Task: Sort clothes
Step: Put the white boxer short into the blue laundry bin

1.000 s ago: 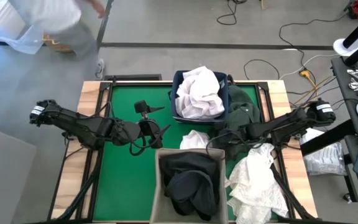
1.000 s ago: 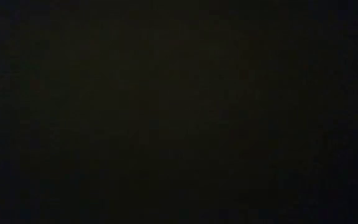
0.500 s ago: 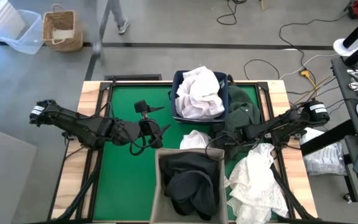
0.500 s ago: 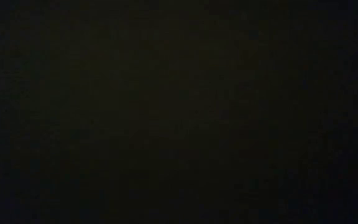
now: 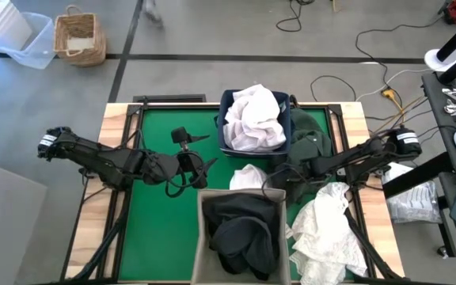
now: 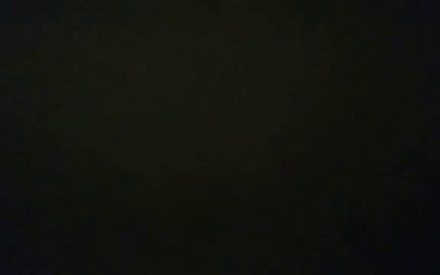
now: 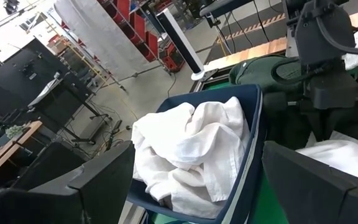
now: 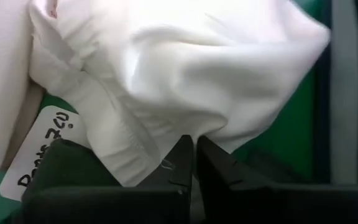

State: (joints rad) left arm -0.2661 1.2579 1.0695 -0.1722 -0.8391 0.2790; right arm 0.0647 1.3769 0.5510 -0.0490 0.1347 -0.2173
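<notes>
The right gripper (image 8: 194, 163) is low over the green table (image 5: 161, 222), between the navy bin (image 5: 229, 101) and the beige bin (image 5: 207, 237). Its fingers are pressed together and they pinch the edge of a small white garment (image 5: 248, 176) that lies on the mat just beside the beige bin. In the right wrist view the white fabric is caught between the two dark fingertips, and a white label (image 8: 39, 155) with handwriting lies on the mat near it.

The left gripper (image 5: 202, 166) waits over the middle of the table, left of the bins, with its fingers spread wide and nothing between them.

The navy bin at the far side holds a heap of white clothes (image 5: 252, 119). A dark green garment (image 5: 307, 138) lies to the right of it. The beige bin at the near side holds black clothes (image 5: 240, 229). A wrinkled white garment (image 5: 323, 233) lies at the near right of the table.

The low view is fully dark, so it seems to give nothing.
</notes>
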